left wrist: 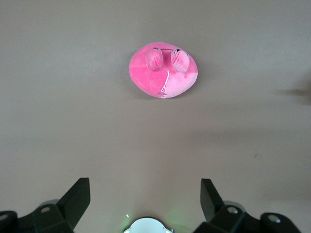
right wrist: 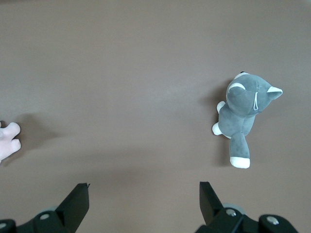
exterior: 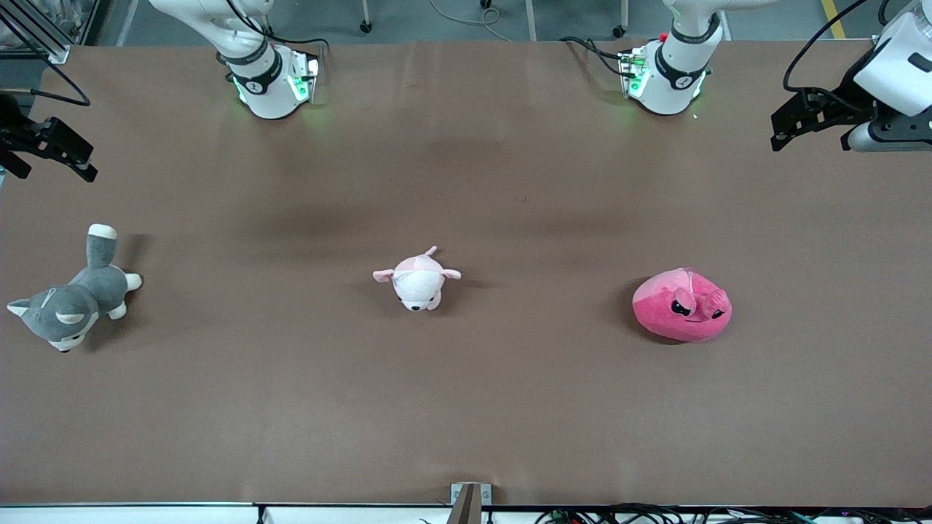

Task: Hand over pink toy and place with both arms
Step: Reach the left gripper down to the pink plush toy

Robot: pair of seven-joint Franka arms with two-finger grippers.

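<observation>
The pink toy (exterior: 682,306), a round hot-pink plush with dark angry eyes, lies on the brown table toward the left arm's end. It also shows in the left wrist view (left wrist: 163,72), well apart from my fingers. My left gripper (exterior: 808,138) hangs open and empty over the table's edge at the left arm's end; it also shows in its own wrist view (left wrist: 146,194). My right gripper (exterior: 54,171) hangs open and empty over the table's edge at the right arm's end, also in view in its own wrist view (right wrist: 144,194).
A small pale pink-and-white plush (exterior: 416,280) lies at the table's middle; its edge shows in the right wrist view (right wrist: 7,138). A grey-and-white plush dog (exterior: 73,306) lies toward the right arm's end, also in the right wrist view (right wrist: 245,109).
</observation>
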